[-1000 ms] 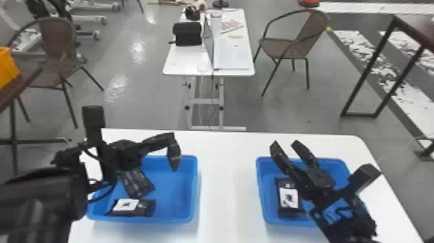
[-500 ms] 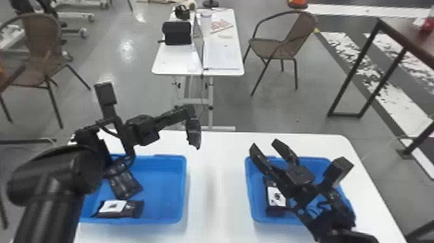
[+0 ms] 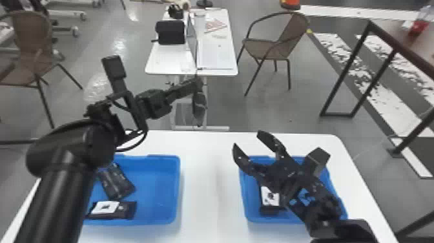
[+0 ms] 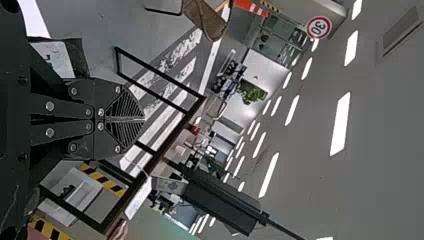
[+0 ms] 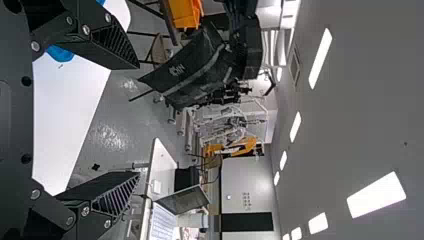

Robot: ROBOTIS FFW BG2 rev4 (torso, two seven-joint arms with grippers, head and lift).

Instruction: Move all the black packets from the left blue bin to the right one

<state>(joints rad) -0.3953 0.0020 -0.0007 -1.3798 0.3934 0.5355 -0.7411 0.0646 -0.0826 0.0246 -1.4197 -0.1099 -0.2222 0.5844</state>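
Its fingers closed, the left claw (image 3: 197, 84) shows in the head view against the floor beyond the white surface (image 3: 210, 161), gripping what appears to be a black packet (image 3: 199, 111); the left wrist view reveals a white label (image 4: 54, 57). Two packets (image 3: 116, 182) lie in the left blue bin (image 3: 156, 187), one (image 3: 269, 210) in the right bin (image 3: 244, 194) by the wide-open right claw (image 3: 247, 139).

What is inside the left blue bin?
The left bin holds a black packet with a white label and another packet behind it. The left arm covers the bin's left side, so anything lying there can't be seen.
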